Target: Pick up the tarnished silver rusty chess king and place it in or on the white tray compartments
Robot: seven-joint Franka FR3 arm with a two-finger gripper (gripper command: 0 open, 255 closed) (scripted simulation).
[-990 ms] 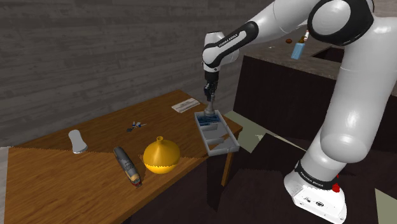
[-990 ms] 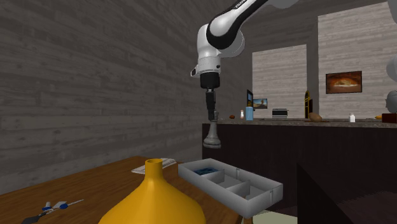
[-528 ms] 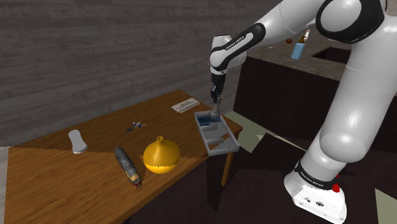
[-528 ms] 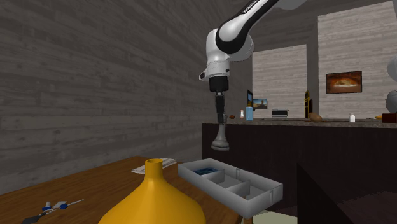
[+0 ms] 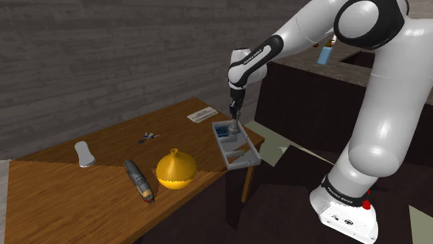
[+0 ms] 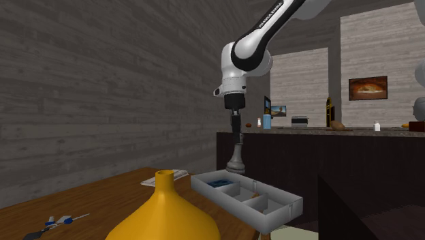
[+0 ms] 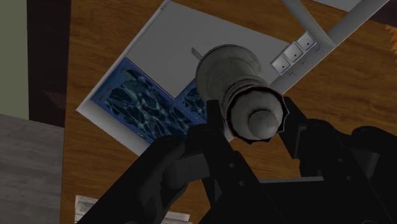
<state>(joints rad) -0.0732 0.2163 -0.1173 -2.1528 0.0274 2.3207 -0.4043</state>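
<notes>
Wooden worktop (image 6: 102,198) up front, with a fat yellow vase (image 6: 163,211) closest to the second exterior camera, and right behind it the whitish tray (image 6: 272,213) with its dividers, parked at the worktop's corner. Chess king (image 6: 236,158) is a dull grey piece hanging upright in the air over the far end of the tray, base clear of the rim and not touching anything. Pincer (image 6: 236,136) is clamped on the king's head from both sides; the wrist view shows the fingers (image 7: 213,124) pressing on the top knob, with the base over a plain white cell just beside the blue-patterned one (image 7: 137,105). My worry: it's only gripped by the very top, and it's a tall, narrow thing, so if it gets let go from up there I'd guess it tips, clips a divider or bounces out, and with the tray on the corner it could end up on the floor. Lowering it first seems safer. Pose-wise, the arm (image 5: 375,125) rises from the stand at the shoulder view's lower right, arches high, then the forearm slopes down to the left with the hand pointing straight down. Further back there's a dark counter (image 6: 306,140) and a framed picture (image 6: 368,87) on the wall
</notes>
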